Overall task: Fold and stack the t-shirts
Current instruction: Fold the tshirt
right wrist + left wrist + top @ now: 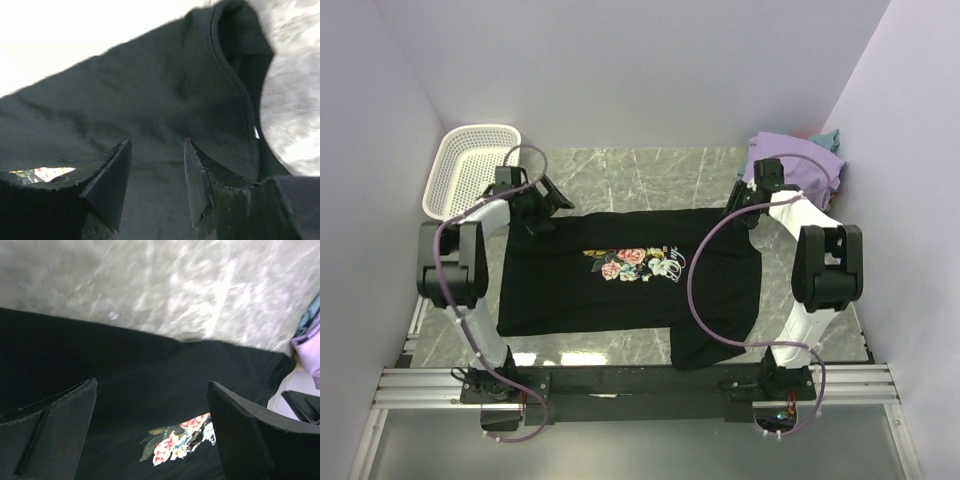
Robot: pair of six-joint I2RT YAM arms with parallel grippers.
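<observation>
The black t-shirt (620, 290) lies partly folded on the marble-patterned table (640, 170), and everything else is placed from it. Near its middle sits a print of pink and cream roses with green leaves (630, 262). Beside the roses runs white script lettering (672, 263), too small and blurred to read. No brand name can be made out on the cloth.

The left gripper (542, 205) is over the shirt's far left corner. In the left wrist view its 2 fingers (55, 425) stand wide apart with nothing between them, above the black cloth (150, 375) and the rose print (175, 440).

The right gripper (745, 205) is over the shirt's far right corner. In the right wrist view its 2 fingers (107, 180) are parted with a clear gap and hold nothing. They are just above the black fabric (150, 100), near the ribbed collar (235, 75). A tiny white tag (256, 132) shows beside the collar, and nothing on it can be read.

Beyond the shirt's far right corner lies a crumpled lavender t-shirt (800, 165). A bit of a teal t-shirt (830, 137) shows behind it.

Beyond the shirt's far left corner, a white perforated basket (470, 170) sits at the table's edge.
</observation>
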